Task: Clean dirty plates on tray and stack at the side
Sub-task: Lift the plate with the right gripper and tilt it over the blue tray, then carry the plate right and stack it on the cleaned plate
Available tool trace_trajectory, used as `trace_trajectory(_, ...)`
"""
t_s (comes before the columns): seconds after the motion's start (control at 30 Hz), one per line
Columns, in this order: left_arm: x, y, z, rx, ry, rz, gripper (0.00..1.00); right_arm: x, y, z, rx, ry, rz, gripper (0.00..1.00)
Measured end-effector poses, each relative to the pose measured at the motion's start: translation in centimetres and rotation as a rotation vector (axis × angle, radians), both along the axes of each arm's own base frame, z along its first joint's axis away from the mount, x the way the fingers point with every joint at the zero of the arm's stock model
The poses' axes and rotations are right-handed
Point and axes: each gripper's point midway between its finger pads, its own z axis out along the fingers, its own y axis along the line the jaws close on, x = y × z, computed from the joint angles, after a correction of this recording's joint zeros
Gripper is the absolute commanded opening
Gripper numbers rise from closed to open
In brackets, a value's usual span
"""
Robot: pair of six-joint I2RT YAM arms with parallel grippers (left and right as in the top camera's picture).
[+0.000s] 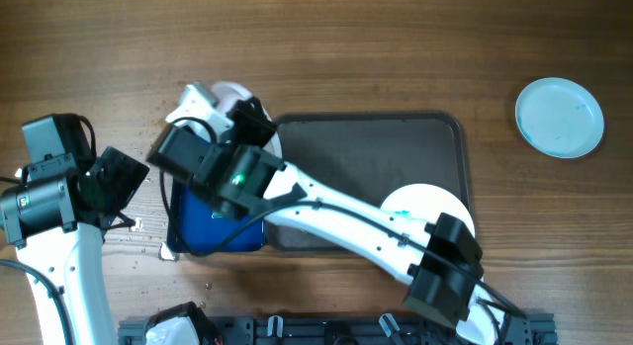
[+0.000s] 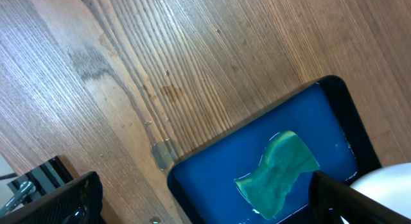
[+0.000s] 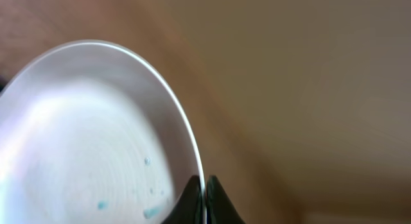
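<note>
My right gripper (image 3: 203, 197) is shut on the rim of a white plate (image 3: 96, 140) with small blue-green spots on it. In the overhead view this plate (image 1: 230, 92) is held off the dark tray's (image 1: 366, 137) left end, above the blue tub (image 1: 213, 226). A second white plate (image 1: 427, 207) lies on the tray's right end. A light blue plate (image 1: 560, 118) lies on the table at the far right. My left gripper (image 2: 205, 208) is open and empty beside the tub (image 2: 212, 179), which holds a green sponge (image 2: 279, 172). In the overhead view the left gripper (image 1: 129, 182) is left of the tub.
Water drops and a small clear scrap (image 2: 162, 153) lie on the wood by the tub's corner. A dark rack (image 1: 326, 330) runs along the table's front edge. The right arm (image 1: 336, 212) stretches across the tray from its front right corner to its left end.
</note>
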Motion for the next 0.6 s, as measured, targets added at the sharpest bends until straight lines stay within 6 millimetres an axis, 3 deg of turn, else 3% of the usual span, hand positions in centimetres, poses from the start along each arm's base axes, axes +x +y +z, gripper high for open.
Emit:
trace_trajectory(0.17,0.0,0.0,0.0,0.0,0.0,0.0,1.0,2.0,-1.2,-4.0,0.349,0.281,-0.123,0.05)
trace_trajectory(0.3,0.0,0.0,0.0,0.0,0.0,0.0,1.0,5.0,-5.3,-3.4,0.59,0.424,-0.259,0.04)
trace_trajectory(0.47,0.0,0.0,0.0,0.0,0.0,0.0,1.0,9.1,-18.5,1.9,0.856,0.446,-0.5,0.04)
trace_trajectory(0.53,0.0,0.0,0.0,0.0,0.0,0.0,1.0,9.9,-25.7,2.6,0.911,0.427,-0.656,0.04)
trace_trajectory(0.6,0.0,0.0,0.0,0.0,0.0,0.0,1.0,10.0,-30.8,2.1,0.936,0.421,-0.781,0.04)
